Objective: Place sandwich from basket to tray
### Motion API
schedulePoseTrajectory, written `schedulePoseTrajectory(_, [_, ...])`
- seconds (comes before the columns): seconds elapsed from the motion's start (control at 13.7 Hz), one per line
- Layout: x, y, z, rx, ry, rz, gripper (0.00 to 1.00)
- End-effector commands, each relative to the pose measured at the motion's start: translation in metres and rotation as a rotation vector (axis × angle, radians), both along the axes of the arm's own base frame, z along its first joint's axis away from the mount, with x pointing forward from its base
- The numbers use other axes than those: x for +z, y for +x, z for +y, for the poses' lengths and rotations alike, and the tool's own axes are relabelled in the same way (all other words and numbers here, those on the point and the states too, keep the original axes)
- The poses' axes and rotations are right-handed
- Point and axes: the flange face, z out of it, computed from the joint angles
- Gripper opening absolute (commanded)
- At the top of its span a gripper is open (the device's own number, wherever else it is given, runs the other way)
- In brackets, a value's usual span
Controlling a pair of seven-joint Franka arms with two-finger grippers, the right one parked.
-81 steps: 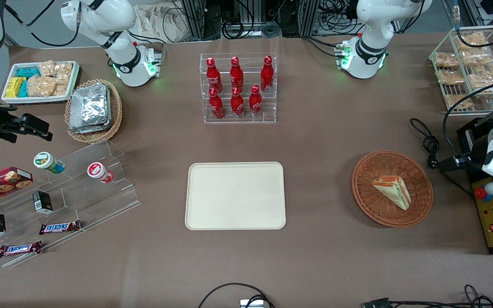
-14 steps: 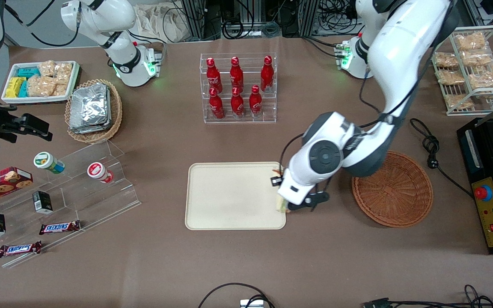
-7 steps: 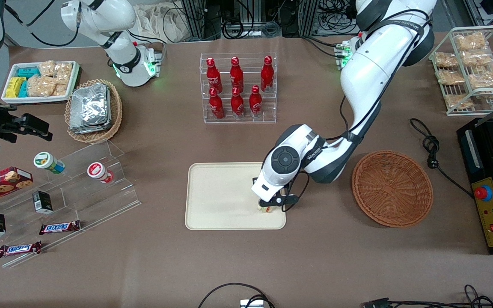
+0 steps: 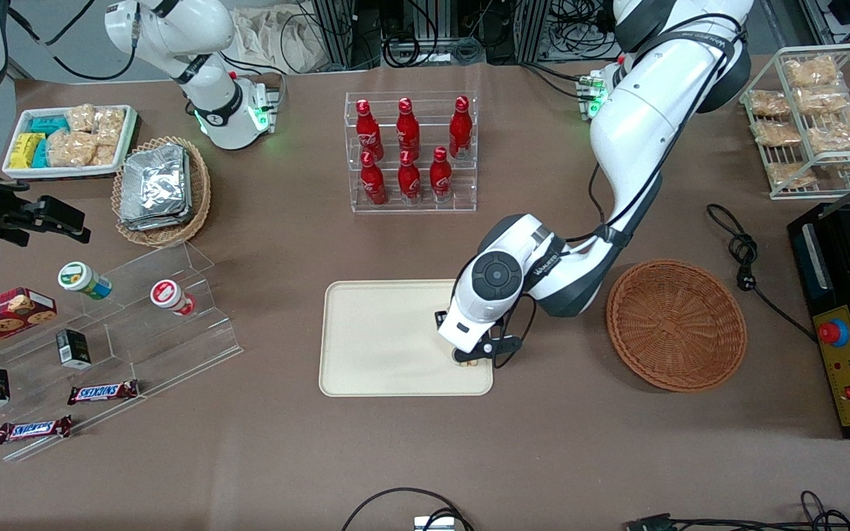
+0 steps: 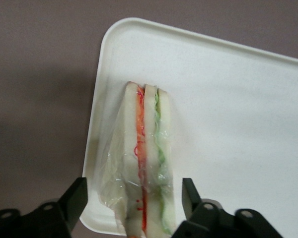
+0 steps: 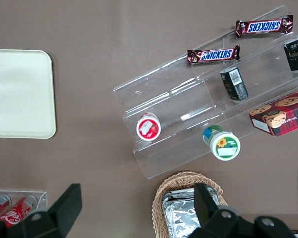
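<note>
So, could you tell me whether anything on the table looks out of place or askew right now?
Only mildly: the sandwich stands on edge between the open gripper fingers, at the tray corner nearest the basket, its plastic wrap loose and crumpled. Nothing looks spilled or damaged.

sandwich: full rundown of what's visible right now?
The sandwich is a wedge of pale bread in three slices with a red-orange and a green filling layer, wrapped in clear film. It stands on edge over the tray, near a corner, between the open fingers of the gripper. The front view hides nearly all of it.
</note>
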Motion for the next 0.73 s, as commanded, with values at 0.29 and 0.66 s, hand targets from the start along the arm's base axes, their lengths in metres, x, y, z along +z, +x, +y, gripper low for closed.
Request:
schedulePoseTrajectory(0.29, [0.106,-0.004,0.046,0.144,0.152,-0.051,1.00])
schedulePoseTrajectory(0.66, [0.158,-0.066,0.147,0.216,0.167,-0.093,1.00])
